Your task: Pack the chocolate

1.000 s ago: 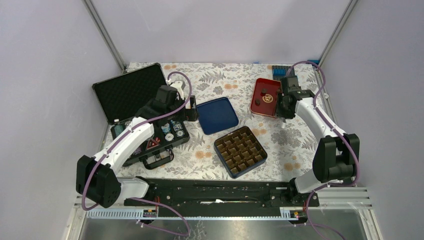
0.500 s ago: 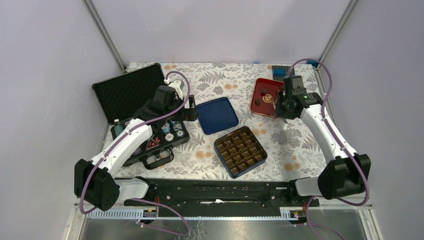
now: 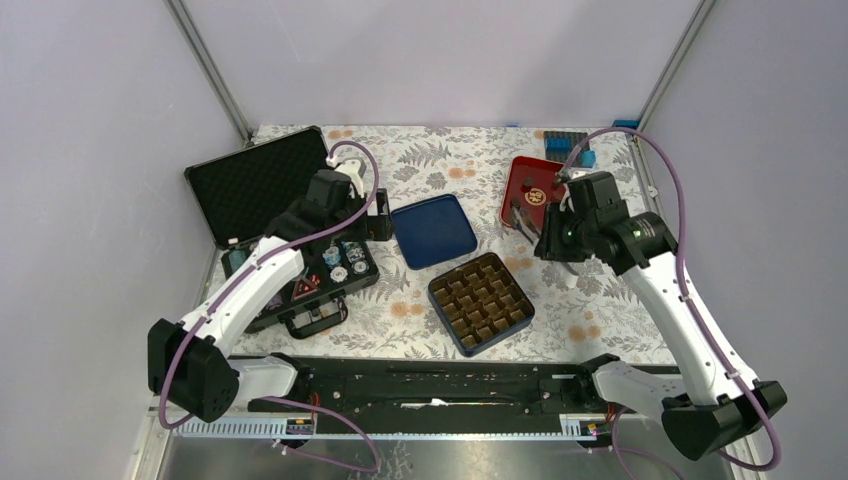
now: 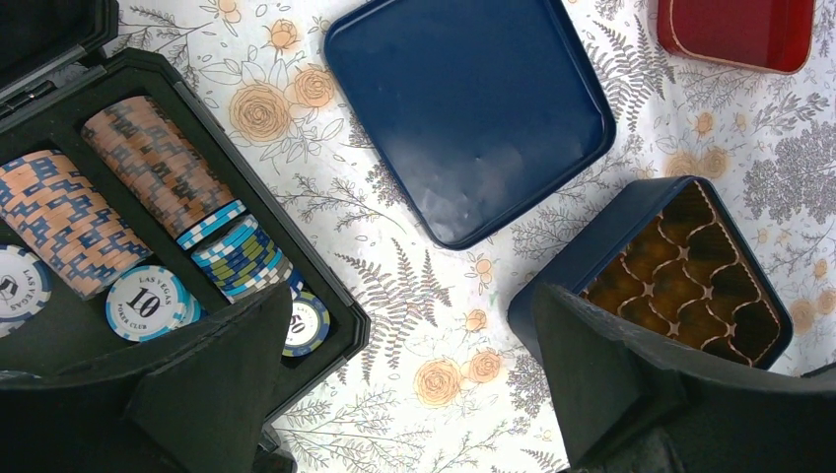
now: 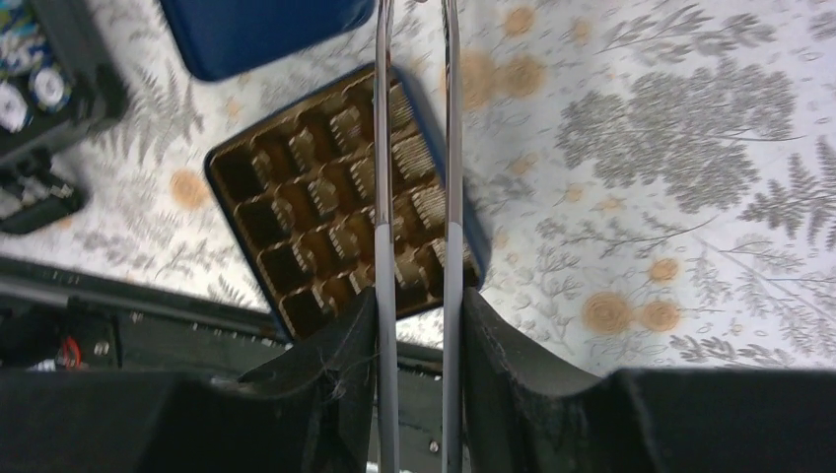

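Worktop: a floral-patterned cloth worktop [image 3: 450,160] carries everything.
Chocolate: two small, dark brown, roundish chocolate lumps lie in a red rectangular tray [image 3: 518,168] at the far right of the worktop.
Right tool: the right tool [image 5: 419,296] is clenched on a pair of thin metal tongs [image 5: 383,148]. Their two arms run forward between its black fingers [image 5: 483,335].
Tongs from above: they reach from the right tool over the near left part of the red tray. Their tips fall outside the wrist camera's view, so it cannot be told whether they hold anything.
Chocolate relative to the right tool: one chocolate lump sits near the tongs, a little farther into the red tray, and apart from the tool's body.
Tin: a dark blue square tin with a brown square-celled insert [image 3: 480,302] stands near the middle of the worktop, to the near left of the red tray. In the right wrist view it lies beneath the tongs' arms.
Lid: a flat dark blue lid [image 3: 433,230] lies on the worktop between the tin and the case.
Left tool: the left tool [image 4: 409,305] is released, its fingers wide apart, by the right edge of the case. It is well apart from the chocolate lumps.
Case: an open black case [image 3: 300,265] on the left holds rows of striped poker chips [image 4: 148,177].
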`<state>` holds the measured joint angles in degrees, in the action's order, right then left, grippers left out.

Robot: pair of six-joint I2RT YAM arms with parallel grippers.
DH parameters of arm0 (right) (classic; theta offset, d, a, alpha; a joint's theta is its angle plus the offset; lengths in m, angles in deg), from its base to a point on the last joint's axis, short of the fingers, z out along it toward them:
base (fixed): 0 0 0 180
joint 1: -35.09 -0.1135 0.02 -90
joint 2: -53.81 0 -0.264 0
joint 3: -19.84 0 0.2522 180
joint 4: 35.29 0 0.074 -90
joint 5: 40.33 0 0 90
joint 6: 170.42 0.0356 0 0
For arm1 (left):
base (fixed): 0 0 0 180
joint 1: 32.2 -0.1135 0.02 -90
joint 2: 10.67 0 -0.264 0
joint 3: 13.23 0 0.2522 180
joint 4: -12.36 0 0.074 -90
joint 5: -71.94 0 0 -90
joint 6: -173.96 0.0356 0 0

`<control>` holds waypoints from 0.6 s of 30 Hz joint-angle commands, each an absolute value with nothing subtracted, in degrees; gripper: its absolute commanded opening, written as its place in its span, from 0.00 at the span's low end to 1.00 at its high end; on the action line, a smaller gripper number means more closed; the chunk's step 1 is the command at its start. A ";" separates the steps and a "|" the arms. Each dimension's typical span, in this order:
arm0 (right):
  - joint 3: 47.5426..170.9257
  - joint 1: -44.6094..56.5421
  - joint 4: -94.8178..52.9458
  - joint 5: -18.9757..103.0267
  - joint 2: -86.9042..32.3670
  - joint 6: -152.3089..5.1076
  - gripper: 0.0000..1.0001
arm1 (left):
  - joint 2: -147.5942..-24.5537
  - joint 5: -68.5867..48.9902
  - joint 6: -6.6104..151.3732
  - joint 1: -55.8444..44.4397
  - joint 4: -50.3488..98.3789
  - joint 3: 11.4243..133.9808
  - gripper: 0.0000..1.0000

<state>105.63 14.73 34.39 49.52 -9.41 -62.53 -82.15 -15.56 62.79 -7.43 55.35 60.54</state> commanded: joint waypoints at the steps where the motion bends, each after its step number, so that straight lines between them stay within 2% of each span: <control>1: 104.45 10.18 37.63 45.13 -5.29 -58.77 0.15 | -81.74 -17.51 61.87 -7.59 54.33 63.16 0.99; 11: 96.41 3.00 35.50 38.76 0.01 -54.17 0.15 | -80.48 -20.07 59.52 -7.59 55.21 61.19 0.99; 18: 94.59 -0.48 33.11 38.96 -1.26 -53.59 0.15 | -79.69 -20.26 58.69 -7.59 55.21 60.73 0.99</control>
<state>93.94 1.29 36.47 40.34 -0.95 -54.59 -81.84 -18.55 59.71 -7.43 56.49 60.59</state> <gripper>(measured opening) 0.391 0.985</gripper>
